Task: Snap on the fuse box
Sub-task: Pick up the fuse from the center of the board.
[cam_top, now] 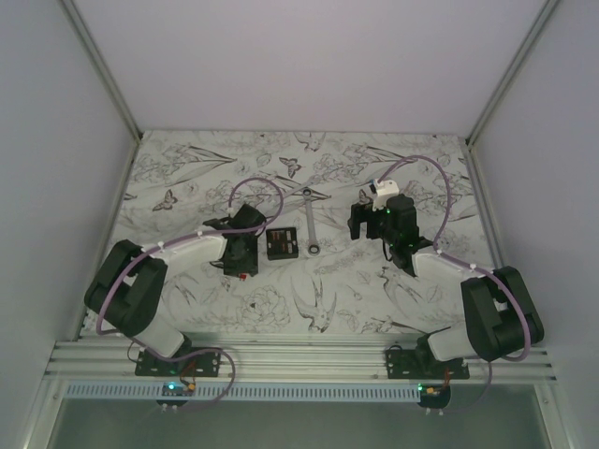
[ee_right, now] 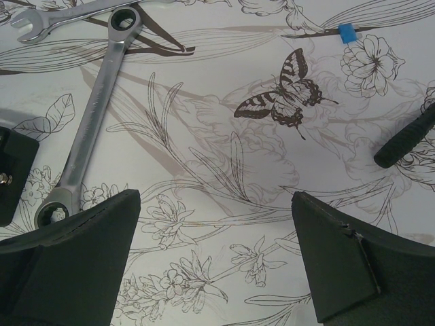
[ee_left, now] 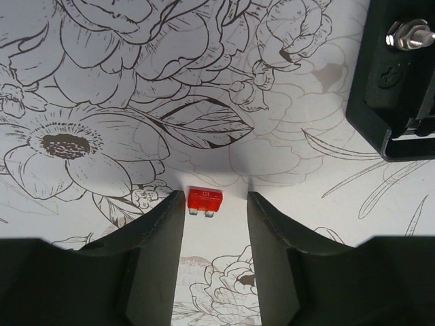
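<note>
The fuse box (cam_top: 282,245) is a small black box with coloured fuses, lying on the flower-printed mat between the arms. Its black corner shows at the top right of the left wrist view (ee_left: 391,81) and at the left edge of the right wrist view (ee_right: 10,173). My left gripper (cam_top: 242,262) is just left of the box. In the left wrist view it (ee_left: 216,198) is open, with a loose red fuse (ee_left: 204,200) on the mat between the fingertips, close to the left one. My right gripper (cam_top: 358,226) (ee_right: 214,204) is open and empty over bare mat, right of the box.
A silver wrench (cam_top: 311,224) (ee_right: 88,122) lies just right of the fuse box. A second wrench end (ee_right: 41,24), a small blue fuse (ee_right: 347,32) and a thin black stick (ee_right: 406,141) lie on the mat beyond the right gripper. White walls enclose the mat.
</note>
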Robot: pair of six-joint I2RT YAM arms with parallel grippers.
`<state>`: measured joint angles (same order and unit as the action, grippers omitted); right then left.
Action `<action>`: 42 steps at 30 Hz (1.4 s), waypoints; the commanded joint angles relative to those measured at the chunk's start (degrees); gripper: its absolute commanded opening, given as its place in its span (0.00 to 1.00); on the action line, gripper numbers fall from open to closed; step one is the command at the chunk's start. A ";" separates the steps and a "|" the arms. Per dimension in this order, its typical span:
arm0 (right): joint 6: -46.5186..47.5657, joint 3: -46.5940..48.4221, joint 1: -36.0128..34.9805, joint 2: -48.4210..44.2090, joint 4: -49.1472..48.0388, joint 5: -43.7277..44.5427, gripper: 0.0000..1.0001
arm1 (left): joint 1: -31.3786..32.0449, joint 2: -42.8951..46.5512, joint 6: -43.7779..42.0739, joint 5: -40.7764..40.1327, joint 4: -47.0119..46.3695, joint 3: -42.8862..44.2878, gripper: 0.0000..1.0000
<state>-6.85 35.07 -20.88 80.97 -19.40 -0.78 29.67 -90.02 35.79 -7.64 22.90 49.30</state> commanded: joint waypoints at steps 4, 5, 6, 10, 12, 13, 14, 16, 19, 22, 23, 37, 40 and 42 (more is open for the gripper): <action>0.09 2.11 -0.57 0.20 0.23 -0.65 1.00 | -0.67 -1.12 -1.74 1.72 4.12 0.36 0.44; 0.16 2.11 -0.56 0.12 0.22 -0.71 1.00 | -0.64 -1.20 -1.70 1.36 4.15 0.36 0.44; 0.09 2.11 -0.61 0.07 0.20 -0.73 1.00 | -0.68 -1.35 -1.74 0.94 4.17 0.40 0.43; 0.04 2.11 -0.57 0.07 0.35 -0.81 1.00 | -0.83 -2.64 -1.70 -0.13 4.08 1.24 0.40; 0.03 2.11 -0.61 0.03 0.38 -0.81 1.00 | -0.84 -3.47 -1.76 -0.19 3.93 1.77 0.39; 0.04 2.11 -0.57 -0.01 0.40 -0.81 1.00 | -0.84 -3.87 -1.88 -0.15 3.86 1.96 0.38; 0.11 2.11 -0.62 -0.03 0.39 -0.81 1.00 | -0.84 -4.19 -1.99 -0.04 3.83 2.09 0.38; 0.11 2.15 -0.57 0.02 0.41 -0.75 1.00 | -0.84 -4.65 -2.17 0.22 3.82 2.20 0.36; 0.05 2.11 -0.60 -0.10 0.45 -0.72 1.00 | -0.84 -4.51 -1.93 0.91 3.75 1.89 0.34; 0.02 2.06 -0.56 -0.29 0.33 -0.73 1.00 | -0.84 -3.99 -1.70 1.77 3.82 1.60 0.31; -0.06 2.03 -0.56 -0.29 0.28 -0.72 1.00 | -0.84 -3.68 -1.67 1.97 3.82 1.59 0.30; -0.05 1.61 -1.59 -0.61 -1.00 -2.79 1.00 | -0.75 -0.14 1.68 4.34 2.89 2.23 0.26; -0.35 1.41 -2.40 -0.87 -1.63 -3.82 1.00 | -0.75 1.61 3.61 4.08 2.31 2.12 0.26; -1.06 1.13 -3.38 -1.10 -2.16 -5.17 0.99 | -0.67 3.26 5.92 3.85 1.86 2.10 0.26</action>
<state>-6.87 35.07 -22.52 80.97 -19.07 -2.96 29.10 -90.35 37.47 -4.14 25.08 51.83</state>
